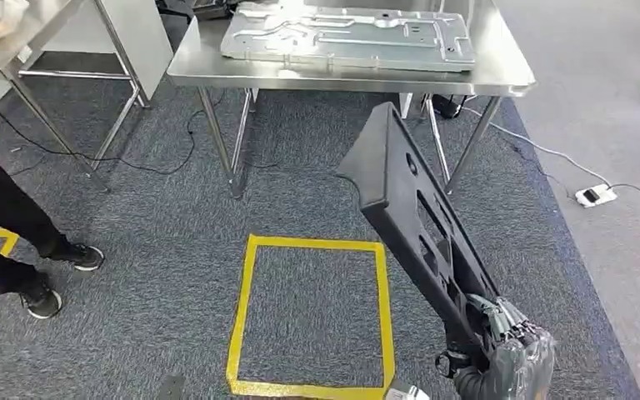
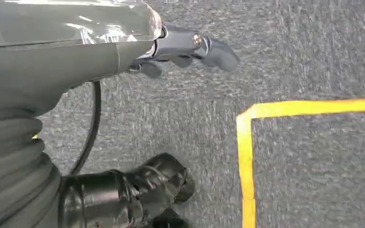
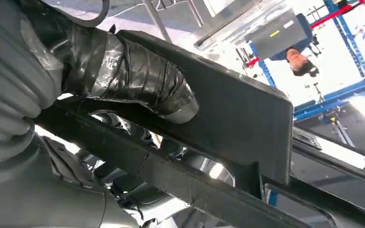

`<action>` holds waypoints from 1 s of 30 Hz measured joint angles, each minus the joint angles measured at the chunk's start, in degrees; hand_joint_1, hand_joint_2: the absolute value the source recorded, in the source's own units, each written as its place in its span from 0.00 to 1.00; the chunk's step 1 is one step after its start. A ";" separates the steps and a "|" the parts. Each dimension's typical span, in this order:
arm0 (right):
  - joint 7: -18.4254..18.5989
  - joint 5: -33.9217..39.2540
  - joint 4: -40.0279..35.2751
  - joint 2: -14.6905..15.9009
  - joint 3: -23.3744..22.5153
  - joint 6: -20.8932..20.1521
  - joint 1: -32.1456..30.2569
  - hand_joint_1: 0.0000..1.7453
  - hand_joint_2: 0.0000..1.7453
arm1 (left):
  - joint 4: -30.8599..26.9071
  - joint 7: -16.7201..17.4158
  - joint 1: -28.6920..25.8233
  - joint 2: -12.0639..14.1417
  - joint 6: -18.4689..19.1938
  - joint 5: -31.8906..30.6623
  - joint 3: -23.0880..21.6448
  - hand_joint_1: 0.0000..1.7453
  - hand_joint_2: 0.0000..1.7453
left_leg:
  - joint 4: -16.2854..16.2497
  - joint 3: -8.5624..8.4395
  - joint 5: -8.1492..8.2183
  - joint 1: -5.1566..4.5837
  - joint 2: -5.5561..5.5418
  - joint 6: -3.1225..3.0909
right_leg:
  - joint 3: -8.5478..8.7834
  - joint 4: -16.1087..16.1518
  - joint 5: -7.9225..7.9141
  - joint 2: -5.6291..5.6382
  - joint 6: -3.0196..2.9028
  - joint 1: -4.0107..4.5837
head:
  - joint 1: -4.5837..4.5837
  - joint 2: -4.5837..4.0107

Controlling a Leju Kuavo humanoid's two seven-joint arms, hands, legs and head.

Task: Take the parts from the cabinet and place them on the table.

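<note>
I see the black panel (image 1: 421,229) gripped at its lower end by my right hand (image 1: 500,346), slanting up over the carpet (image 1: 133,317) toward the steel table (image 1: 217,71), where a grey metal plate (image 1: 346,37) lies. A yellow tape square (image 1: 312,321) sits just beside it. My left hand (image 2: 185,50) hangs over the carpet, holding nothing, fingers loose. A person's legs (image 1: 8,242) stand far left.

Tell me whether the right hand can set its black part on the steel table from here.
Probably not yet: the right hand holds the black part short of the steel table, with open carpet between; nothing blocks the way.
</note>
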State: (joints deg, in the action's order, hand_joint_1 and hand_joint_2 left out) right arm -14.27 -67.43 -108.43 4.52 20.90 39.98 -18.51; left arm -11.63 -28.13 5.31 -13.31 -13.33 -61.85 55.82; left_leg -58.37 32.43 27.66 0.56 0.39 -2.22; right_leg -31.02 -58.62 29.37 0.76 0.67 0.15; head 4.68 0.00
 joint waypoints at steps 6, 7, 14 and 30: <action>-0.02 -0.09 0.02 0.00 0.00 0.02 0.65 1.00 1.00 | 0.00 0.00 0.16 0.04 0.13 -0.37 -0.09 0.00 1.00 | 0.42 -0.64 0.29 0.19 0.13 -0.72 | -9.74 -17.58 6.66 -0.42 1.52 -1.14 | 0.20 0.00; 0.00 -0.22 0.06 0.00 0.00 0.02 0.76 1.00 1.00 | 0.00 0.00 0.14 0.04 0.13 -0.42 -0.07 0.00 1.00 | 0.42 -0.92 0.50 0.23 0.10 -0.61 | -9.43 -15.89 4.50 -0.46 1.63 -1.36 | 0.22 -0.02; 0.74 -1.42 0.33 0.02 0.00 0.00 1.93 1.00 1.00 | 0.00 0.17 0.36 -0.02 0.17 -0.68 -0.15 0.00 1.00 | 0.86 -2.36 1.81 0.23 0.18 1.50 | -2.48 -0.35 -2.12 -0.68 0.05 -0.69 | 0.15 0.00; 3.10 -4.44 1.51 0.04 1.07 0.00 4.03 1.00 1.00 | 0.00 0.70 0.51 0.00 0.31 -1.38 -0.46 0.00 1.00 | -1.09 1.66 -0.45 -0.37 -0.16 0.44 | 0.55 0.18 0.47 -0.29 -0.28 -0.32 | 0.09 0.00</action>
State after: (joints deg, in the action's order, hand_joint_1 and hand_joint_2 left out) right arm -11.17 -71.87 -106.92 4.57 21.97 39.98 -14.47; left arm -11.63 -27.43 5.83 -13.31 -13.03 -63.23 55.36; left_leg -59.46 34.09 27.21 0.19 0.23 -1.78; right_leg -30.48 -58.43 29.84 0.47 0.40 -0.16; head 4.77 0.00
